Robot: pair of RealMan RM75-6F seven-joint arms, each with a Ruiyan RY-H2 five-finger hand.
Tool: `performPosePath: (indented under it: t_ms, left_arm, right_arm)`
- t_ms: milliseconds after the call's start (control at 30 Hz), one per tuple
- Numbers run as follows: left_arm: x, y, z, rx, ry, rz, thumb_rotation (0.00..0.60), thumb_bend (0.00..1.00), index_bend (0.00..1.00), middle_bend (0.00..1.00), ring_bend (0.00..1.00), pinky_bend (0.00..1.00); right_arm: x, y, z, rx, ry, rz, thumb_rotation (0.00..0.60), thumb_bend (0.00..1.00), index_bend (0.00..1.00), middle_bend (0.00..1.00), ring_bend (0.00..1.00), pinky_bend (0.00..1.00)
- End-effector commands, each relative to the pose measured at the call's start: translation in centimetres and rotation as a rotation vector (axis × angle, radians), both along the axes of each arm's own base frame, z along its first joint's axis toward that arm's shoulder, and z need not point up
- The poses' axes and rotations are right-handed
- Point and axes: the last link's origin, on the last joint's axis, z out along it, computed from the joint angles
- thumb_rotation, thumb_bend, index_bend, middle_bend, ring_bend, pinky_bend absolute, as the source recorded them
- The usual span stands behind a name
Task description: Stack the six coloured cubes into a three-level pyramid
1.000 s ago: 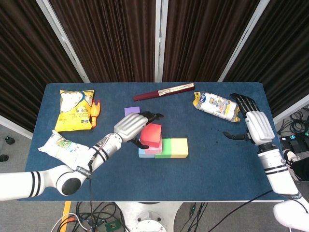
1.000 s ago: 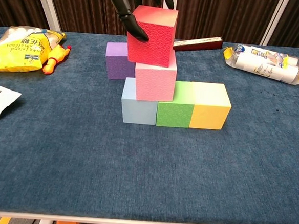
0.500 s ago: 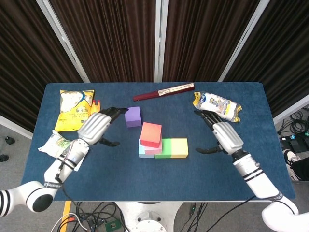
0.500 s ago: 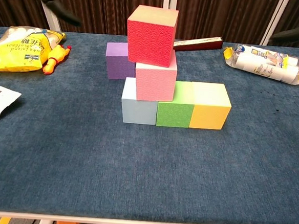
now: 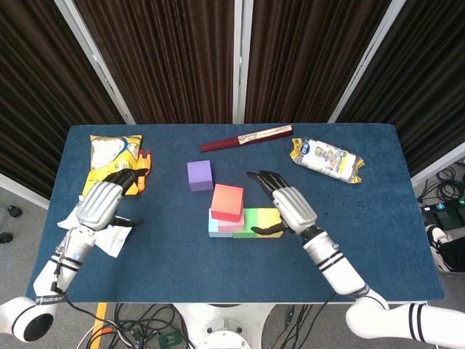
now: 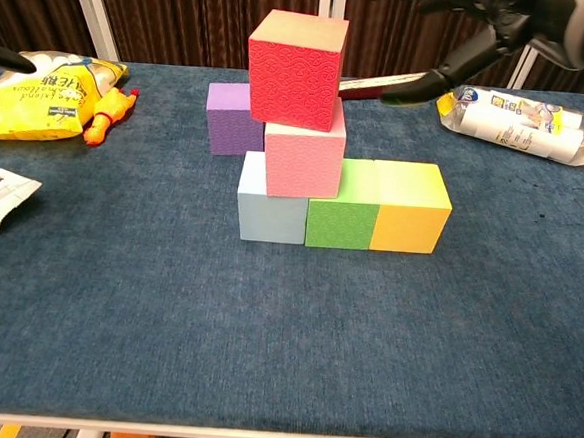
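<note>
- Both arms have shifted since half a second ago: the right hand point(image 5: 285, 206) has swung in from beside the wrapped packet point(image 5: 326, 158) to hover over the yellow cube point(image 6: 410, 207), fingers apart and empty, while the left hand point(image 5: 103, 201) has drawn back toward the table's point(image 5: 363, 240) left edge, fingers loosely spread, holding nothing.
- Base row of pale blue cube point(image 6: 268, 212), green cube point(image 6: 341, 210) and yellow cube lies touching, long axis left to right; the pink cube point(image 6: 303, 160) sits on the blue-green end, with the red cube point(image 6: 295, 69) on top of it.
- Purple cube point(image 5: 200, 175) rests on the table behind and left of the stack, well apart from both hands; the right hand looks somewhat nearer, though the stack lies between.
- Second-level slot over green and yellow stands open, judged the purple cube's place.
- Chest view cuts off both hands at the frame's top, showing dark fingertips point(image 6: 462, 58) only of the left, but the thumb, fingers and some white palm of the right.
</note>
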Motion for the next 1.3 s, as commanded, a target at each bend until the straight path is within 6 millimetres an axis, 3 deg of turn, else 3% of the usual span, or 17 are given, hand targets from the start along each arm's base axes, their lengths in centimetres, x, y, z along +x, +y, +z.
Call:
performPosePath:
  t_ms: [33,267,433,667,833,967,1300]
  left_arm:
    - [-0.3,-0.2,-0.1,0.0,-0.006,-0.005,0.6,0.03,0.11,0.17,0.12,0.23]
    - [-0.7,-0.3,-0.2,-0.011,-0.022,-0.004,0.6,0.03,0.11,0.16,0.12,0.23]
    - [-1.1,-0.2,-0.3,-0.018,-0.025,0.008,0.6,0.03,0.11,0.16,0.11,0.23]
    - [-1.4,0.0,-0.4,-0.016,-0.03,0.01,0.6,0.03,0.11,0.16,0.11,0.23]
    - [-1.3,0.1,-0.3,-0.003,-0.036,0.006,0.6,0.03,0.11,0.16,0.11,0.23]
    - [-1.3,0.1,-0.3,-0.002,-0.035,0.004,0.6,0.03,0.11,0.16,0.11,0.23]
    - [-1.4,0.1,-0.4,-0.009,-0.03,0.01,0.6,0.03,0.11,0.15,0.11,0.23]
  right_arm:
    - [1.4,-0.3,-0.7,-0.01,-0.014,0.007,0.6,0.03,0.0,0.11,0.0,0.0]
    - [2.7,-1.2,-1.9,-0.032,0.005,-0.006,0.6,0.03,0.0,0.13,0.0,0.0]
    - [3.0,-1.9,-2.8,-0.035,0.016,-0.023,0.6,0.09,0.0,0.21,0.0,0.0]
    - [3.2,-2.0,-3.1,-0.045,0.02,-0.007,0.6,0.22,0.16,0.4,0.02,0.0]
    - [3.0,-1.7,-2.0,-0.06,-0.011,0.023,0.6,0.24,0.18,0.4,0.02,0.0]
    - [1.7,-1.6,-0.4,-0.077,-0.009,0.047,0.6,0.23,0.18,0.39,0.02,0.0]
    - [-5.1,-2.2,2.6,-0.049,0.026,0.064,0.6,0.19,0.18,0.35,0.02,0.0]
